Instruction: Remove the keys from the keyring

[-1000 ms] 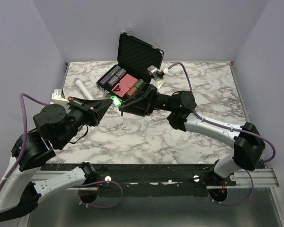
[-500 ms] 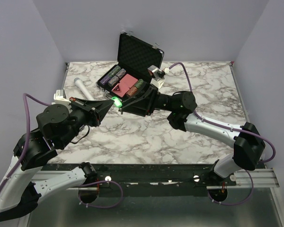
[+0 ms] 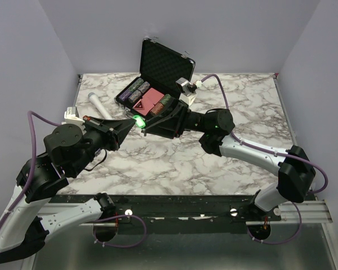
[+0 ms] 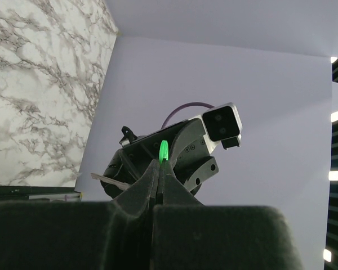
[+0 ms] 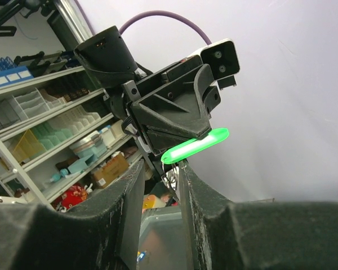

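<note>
Keys [image 3: 138, 120]: one bright green piece, lifted above the table [image 3: 242, 107], between the tips of both grippers, just in front of the open chip case [image 3: 160, 62].
Keyring [image 5: 170, 179]: thin grey metal, hanging at the lower end of the green piece, seemingly attached to it.
Progress: lifting judged as done; separation not yet done, with ring and green piece together. Pulling apart is left.
Left gripper [image 4: 160, 169]: closed tight on the green piece, fingers meeting with no gap.
Right gripper [image 5: 159, 171]: narrow gap, with the keyring inside it. Impossible to tell whether pressed by the pads or only between them.
</note>
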### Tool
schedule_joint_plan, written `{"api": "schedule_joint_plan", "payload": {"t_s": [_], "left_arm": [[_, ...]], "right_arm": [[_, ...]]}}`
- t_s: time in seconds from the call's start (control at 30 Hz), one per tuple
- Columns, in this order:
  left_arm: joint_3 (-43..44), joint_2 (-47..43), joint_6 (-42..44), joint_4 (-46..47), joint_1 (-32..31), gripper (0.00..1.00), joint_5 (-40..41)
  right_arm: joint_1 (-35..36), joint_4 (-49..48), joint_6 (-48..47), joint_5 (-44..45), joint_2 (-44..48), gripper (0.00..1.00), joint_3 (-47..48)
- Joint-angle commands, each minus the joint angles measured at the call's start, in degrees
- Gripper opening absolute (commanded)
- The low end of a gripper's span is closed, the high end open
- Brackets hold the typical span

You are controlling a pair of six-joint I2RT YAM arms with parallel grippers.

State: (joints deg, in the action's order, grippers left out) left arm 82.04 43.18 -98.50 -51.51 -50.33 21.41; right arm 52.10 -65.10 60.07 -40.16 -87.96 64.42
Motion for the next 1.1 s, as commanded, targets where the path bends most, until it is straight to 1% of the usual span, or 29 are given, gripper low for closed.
{"api": "schedule_joint_plan", "payload": {"t_s": [0.0, 0.6, 0.9, 1.07], "left_arm": [[0.7, -0.3, -0.4, 0.4, 0.2, 0.0, 0.7], [0.8, -0.4, -0.5, 0.8, 0.2, 0.0, 0.4], [0.5, -0.4, -0.6, 1.1, 0.2, 0.0, 0.5], [0.0, -0.7, -0.8, 1.5, 0.2, 0.0, 0.7]], "right_arm": [[0.5, -2.3, 0.5, -1.8, -0.3, 0.38, -0.4], [0.4, -0.6, -0.3, -1.8, -0.9, 0.37, -0.6], [0.4, 0.6, -0.7, -2.0, -1.0, 0.32, -0.8], [0.4, 0.9, -0.9, -2.1, -0.9, 0.32, -1.0]]}}
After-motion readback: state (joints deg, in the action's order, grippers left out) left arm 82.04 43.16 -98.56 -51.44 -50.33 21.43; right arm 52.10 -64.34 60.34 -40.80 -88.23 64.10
